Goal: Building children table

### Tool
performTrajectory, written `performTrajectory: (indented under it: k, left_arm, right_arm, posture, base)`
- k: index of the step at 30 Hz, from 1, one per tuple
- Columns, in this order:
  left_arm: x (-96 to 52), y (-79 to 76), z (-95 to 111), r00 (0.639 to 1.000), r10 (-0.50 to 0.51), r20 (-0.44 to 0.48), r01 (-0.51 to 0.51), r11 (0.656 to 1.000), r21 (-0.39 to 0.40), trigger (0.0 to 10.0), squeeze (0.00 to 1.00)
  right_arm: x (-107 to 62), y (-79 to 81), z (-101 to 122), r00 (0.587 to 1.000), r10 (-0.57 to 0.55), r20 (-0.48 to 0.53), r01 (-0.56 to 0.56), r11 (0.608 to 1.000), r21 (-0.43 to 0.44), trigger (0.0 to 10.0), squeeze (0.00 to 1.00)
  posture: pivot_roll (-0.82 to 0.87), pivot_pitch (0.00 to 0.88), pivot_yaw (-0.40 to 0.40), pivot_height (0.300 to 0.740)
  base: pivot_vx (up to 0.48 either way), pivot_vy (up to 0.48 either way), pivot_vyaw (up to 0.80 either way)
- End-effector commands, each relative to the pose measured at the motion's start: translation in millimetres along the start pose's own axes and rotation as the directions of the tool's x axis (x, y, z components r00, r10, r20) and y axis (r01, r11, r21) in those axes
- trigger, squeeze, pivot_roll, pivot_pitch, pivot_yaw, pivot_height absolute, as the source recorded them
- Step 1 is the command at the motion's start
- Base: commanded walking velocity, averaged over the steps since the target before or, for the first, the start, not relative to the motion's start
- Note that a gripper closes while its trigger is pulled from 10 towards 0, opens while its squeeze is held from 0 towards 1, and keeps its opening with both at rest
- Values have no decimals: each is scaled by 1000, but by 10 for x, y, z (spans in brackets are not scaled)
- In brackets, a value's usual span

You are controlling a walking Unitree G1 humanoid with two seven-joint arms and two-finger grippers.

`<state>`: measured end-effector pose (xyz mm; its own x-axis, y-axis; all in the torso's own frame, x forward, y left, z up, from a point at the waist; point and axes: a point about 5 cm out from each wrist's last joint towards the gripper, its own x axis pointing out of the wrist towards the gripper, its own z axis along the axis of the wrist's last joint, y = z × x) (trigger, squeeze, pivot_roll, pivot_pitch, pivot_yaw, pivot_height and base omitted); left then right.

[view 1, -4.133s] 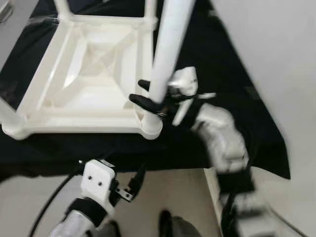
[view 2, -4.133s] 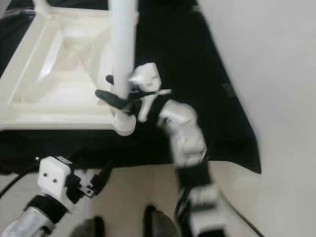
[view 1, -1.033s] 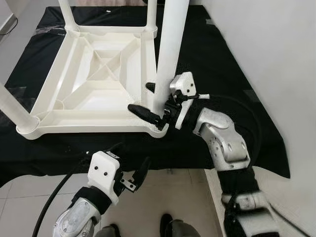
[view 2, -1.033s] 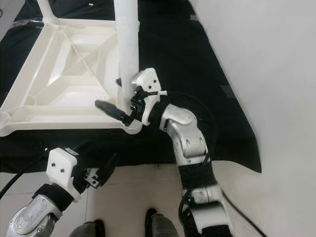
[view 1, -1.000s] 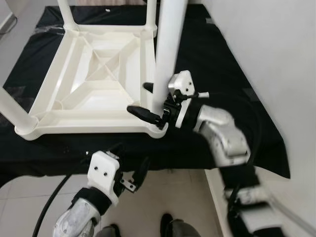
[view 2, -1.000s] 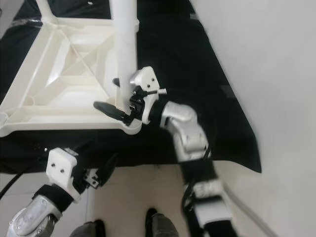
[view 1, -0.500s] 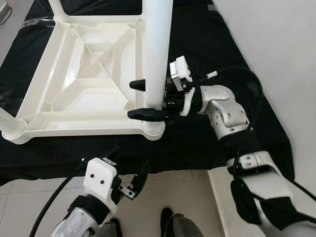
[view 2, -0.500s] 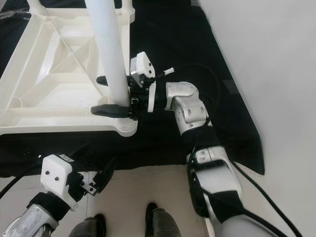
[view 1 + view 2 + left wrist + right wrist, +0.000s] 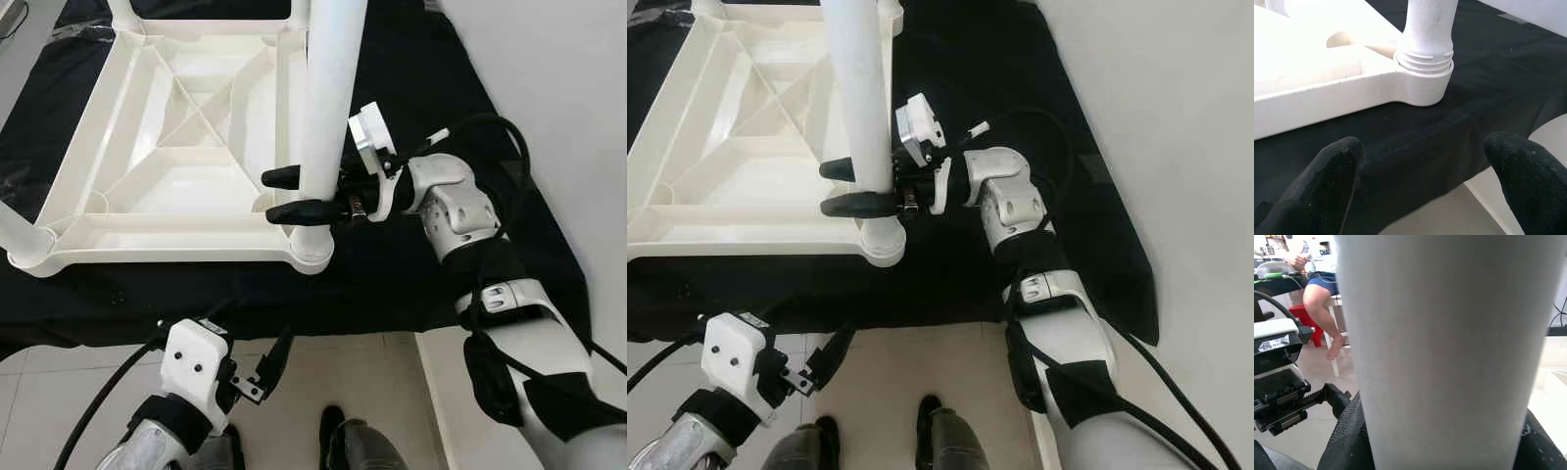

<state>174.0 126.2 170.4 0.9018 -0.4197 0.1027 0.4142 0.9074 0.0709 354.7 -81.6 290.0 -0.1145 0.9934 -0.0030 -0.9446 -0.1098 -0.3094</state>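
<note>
The white children's table lies upside down on a black cloth. At its near right corner a white table leg stands upright in the round socket, where screw threads show at the leg's base. My right gripper is shut on this leg just above the socket, one finger on each side. The leg looms close between the black fingers in the right wrist view. My left gripper hangs open over the floor, in front of the cloth's near edge, apart from the table.
Other legs rise at the near left corner and at the far corners. A white wall runs along the right. Tile floor and my feet are below. A person sits in the background.
My right wrist has rolled from slanting to level while keeping its hold on the leg, and the forearm has swung up. The whole view has shifted only slightly. The left gripper has barely moved.
</note>
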Motion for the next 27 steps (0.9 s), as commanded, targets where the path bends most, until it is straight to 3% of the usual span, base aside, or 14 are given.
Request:
performTrajectory:
  k: [1, 3, 5, 6, 7, 8, 10, 16, 17, 18, 19, 21, 22, 27]
  left_arm:
    - [-21, -18, -45, 1000, -8, -28, 8, 1000, -14, 10000, 0]
    - [-11, -24, -48, 1000, -9, -25, 8, 1000, -18, 10000, 0]
    - [10, -32, -53, 1000, -15, -19, 14, 1000, -26, 10000, 0]
    - [10, -32, -53, 1000, -15, -19, 14, 1000, -26, 10000, 0]
    - [19, -28, -53, 1000, -20, -18, 19, 999, -28, 10000, 0]
    - [19, -28, -53, 1000, -20, -18, 19, 999, -28, 10000, 0]
    - [60, -7, -52, 999, -34, -10, 34, 999, -37, 10000, 0]
    - [132, -9, -72, 998, -58, -5, 58, 997, -45, 10000, 0]
    - [151, -6, -83, 998, -64, -5, 64, 997, -45, 10000, 0]
    - [161, -3, -91, 998, -67, -5, 66, 997, -44, 10000, 0]
    - [170, 0, -96, 998, -67, -5, 67, 997, -43, 10000, 0]
    - [182, 11, -98, 998, -59, -1, 59, 998, -37, 10000, 0]
    - [188, 16, -97, 999, -53, 0, 53, 998, -33, 10000, 0]
    - [202, 16, -88, 999, -43, 5, 43, 999, -25, 10000, 0]
  right_arm:
    - [-95, -18, -64, 995, -98, -31, 98, 995, -7, 0, 0]
    - [-178, -33, -104, 973, -221, -64, 220, 975, -22, 0, 0]
    - [-300, 45, -355, 789, -587, -183, 598, 801, 10, 0, 0]
    - [-300, 45, -355, 789, -587, -183, 598, 801, 10, 0, 0]
    - [-308, 140, -489, 601, -761, -245, 781, 624, -23, 0, 0]
    - [-308, 140, -489, 601, -761, -245, 781, 624, -23, 0, 0]
    - [-102, 779, -642, 196, -925, -325, 974, 222, -45, 0, 0]
    - [185, 751, -593, 250, -927, -279, 967, 254, 21, 0, 0]
    - [239, 661, -549, 281, -930, -236, 959, 279, 42, 6157, 0]
    - [268, 605, -518, 300, -931, -206, 954, 295, 55, 6157, 0]
    - [300, 547, -488, 348, -919, -184, 938, 341, 69, 10000, 0]
    - [338, 501, -395, 444, -884, -145, 894, 427, 137, 10000, 0]
    - [340, 474, -333, 510, -854, -102, 853, 488, 183, 10000, 1000]
    - [261, 411, -151, 708, -706, 12, 697, 702, 150, 10000, 1000]
  posture:
    - [136, 317, -71, 740]
    - [130, 316, -73, 740]
    - [102, 311, -81, 740]
    - [102, 311, -81, 740]
    - [92, 311, -77, 740]
    - [92, 311, -77, 740]
    - [36, 315, -45, 740]
    - [38, 293, -32, 740]
    - [42, 272, -32, 740]
    - [42, 272, -32, 740]
    - [42, 269, -33, 740]
    - [44, 264, -38, 740]
    - [52, 262, -45, 740]
    - [67, 264, -52, 740]
  base:
    - [0, 0, 0]
    - [0, 0, 0]
    - [0, 0, 0]
    - [0, 0, 0]
    - [0, 0, 0]
    - [0, 0, 0]
    - [0, 0, 0]
    - [0, 0, 0]
    - [0, 0, 0]
    - [0, 0, 0]
    - [0, 0, 0]
    - [0, 0, 0]
    - [0, 0, 0]
    - [0, 0, 0]
